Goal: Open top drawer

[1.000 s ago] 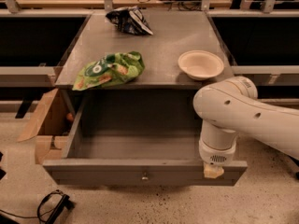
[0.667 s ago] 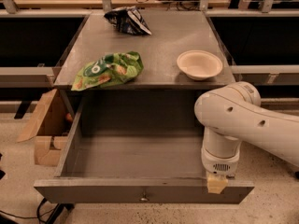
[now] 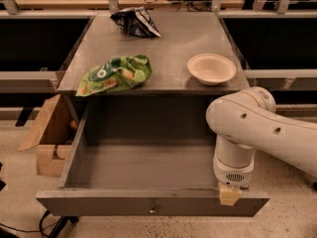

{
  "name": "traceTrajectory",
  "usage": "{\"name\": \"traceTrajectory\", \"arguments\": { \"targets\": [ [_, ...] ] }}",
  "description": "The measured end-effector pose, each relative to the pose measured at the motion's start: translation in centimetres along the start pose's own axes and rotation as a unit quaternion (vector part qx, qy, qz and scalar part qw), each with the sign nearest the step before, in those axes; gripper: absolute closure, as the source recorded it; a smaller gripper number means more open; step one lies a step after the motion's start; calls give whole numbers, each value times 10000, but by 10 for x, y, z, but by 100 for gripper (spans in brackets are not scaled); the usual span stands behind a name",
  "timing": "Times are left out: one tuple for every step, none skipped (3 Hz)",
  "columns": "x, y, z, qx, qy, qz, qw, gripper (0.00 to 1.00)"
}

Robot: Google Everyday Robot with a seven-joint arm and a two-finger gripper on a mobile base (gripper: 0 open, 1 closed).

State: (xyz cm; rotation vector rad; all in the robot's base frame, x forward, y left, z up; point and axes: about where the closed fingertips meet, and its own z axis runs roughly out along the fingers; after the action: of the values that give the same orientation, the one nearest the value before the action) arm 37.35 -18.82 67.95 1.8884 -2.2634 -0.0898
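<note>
The top drawer (image 3: pixel 148 206) stands pulled far out from under the grey counter (image 3: pixel 173 43). Its broad, shallow grey interior (image 3: pixel 143 162) is bare. Its flat front panel runs along the bottom of the camera view, with a small round metallic knob (image 3: pixel 152 210) at its centre. My gripper (image 3: pixel 230 195) points down from the white arm (image 3: pixel 257 128) and sits on the top edge of the front panel, near its right end. It is well to the right of the knob.
On the counter lie a green chip bag (image 3: pixel 115 74), a dark crumpled bag (image 3: pixel 134 22) and a cream bowl (image 3: pixel 211 68). An open cardboard box (image 3: pixel 47 133) stands on the floor left of the drawer. Black cables (image 3: pixel 54 227) lie at the bottom left.
The drawer has slid farther out toward the camera. My gripper has moved the same way with the front panel, staying on its right end.
</note>
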Motion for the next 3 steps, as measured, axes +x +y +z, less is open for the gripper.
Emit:
{"name": "traceTrajectory", "arguments": {
  "targets": [
    [1,4,2,-95,-4,-80,9999,100],
    [4,8,5,-208,-3,-136,9997,100],
    [4,9,4,-209,-3,-137,9997,83]
  ]
}}
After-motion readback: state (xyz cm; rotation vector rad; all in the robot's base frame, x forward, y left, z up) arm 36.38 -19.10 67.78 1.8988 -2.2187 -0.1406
